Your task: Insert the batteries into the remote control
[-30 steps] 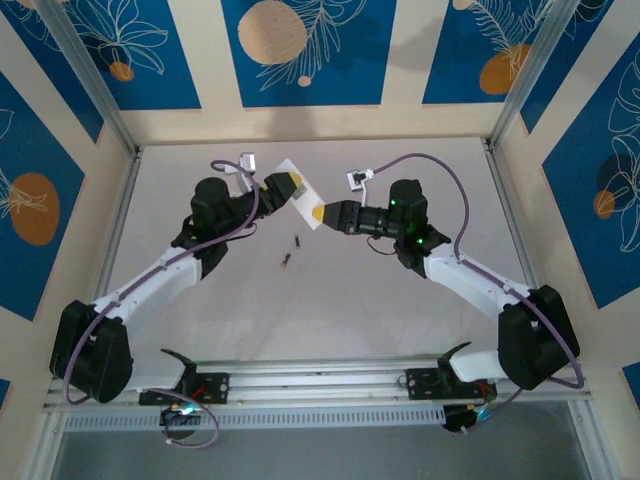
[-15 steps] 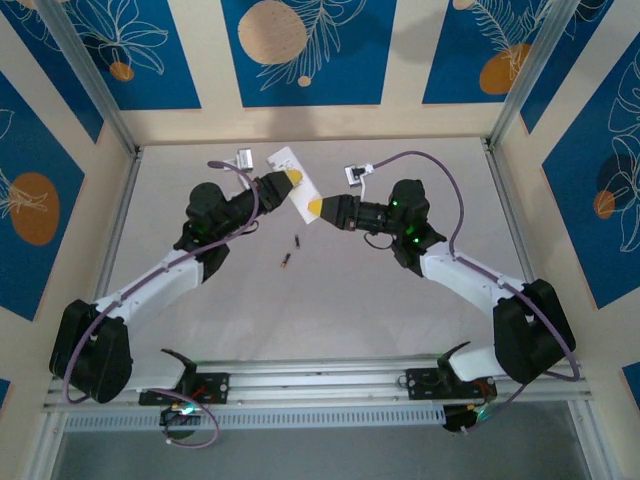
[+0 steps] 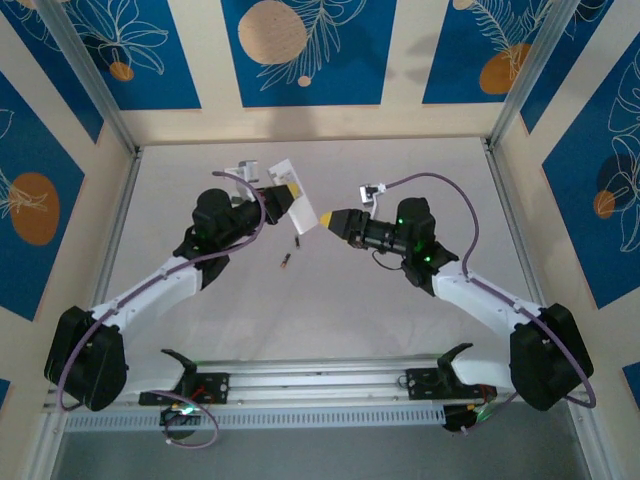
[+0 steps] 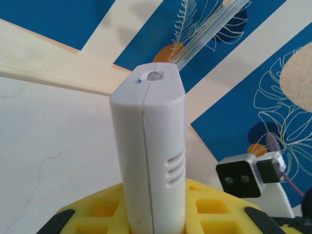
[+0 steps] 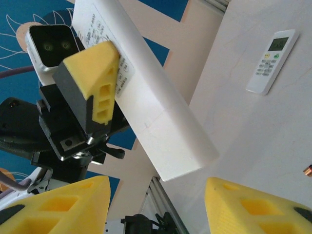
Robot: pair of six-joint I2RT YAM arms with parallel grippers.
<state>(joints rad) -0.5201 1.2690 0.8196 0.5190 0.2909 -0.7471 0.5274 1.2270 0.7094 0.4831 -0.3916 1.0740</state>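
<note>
Left gripper point(image 3: 287, 190), top view: clamped on a white remote point(image 3: 291, 196), which is held up off the table point(image 3: 400, 320) and slants from far-left to near-right. Right gripper point(image 3: 328, 217) sits just beside the remote's near end, yellow tip aimed at it; whether it touches, I cannot tell from here. Two batteries point(image 3: 298, 242) lie loose on the table near the remote's near end, dark with orange tips. The second point(image 3: 286, 262) lies a little closer to the arm bases. Both are apart from the grippers.

Left wrist view: remote point(image 4: 152, 146) stands up out of the yellow fingers point(image 4: 78, 214), pinched around its middle. Seam down its edge, three short slots, clear bulb on the top end. The right arm's wrist camera point(image 4: 248, 174) is at lower right.

Right wrist view: own yellow fingers point(image 5: 63, 204) spread wide. Remote point(image 5: 161, 122) runs diagonally across, its blunt end above the gap and touching neither finger. The left gripper's finger point(image 5: 95, 83) presses on its printed face. A second remote point(image 5: 271, 61), with display and buttons, lies flat on the table at upper right.
</note>
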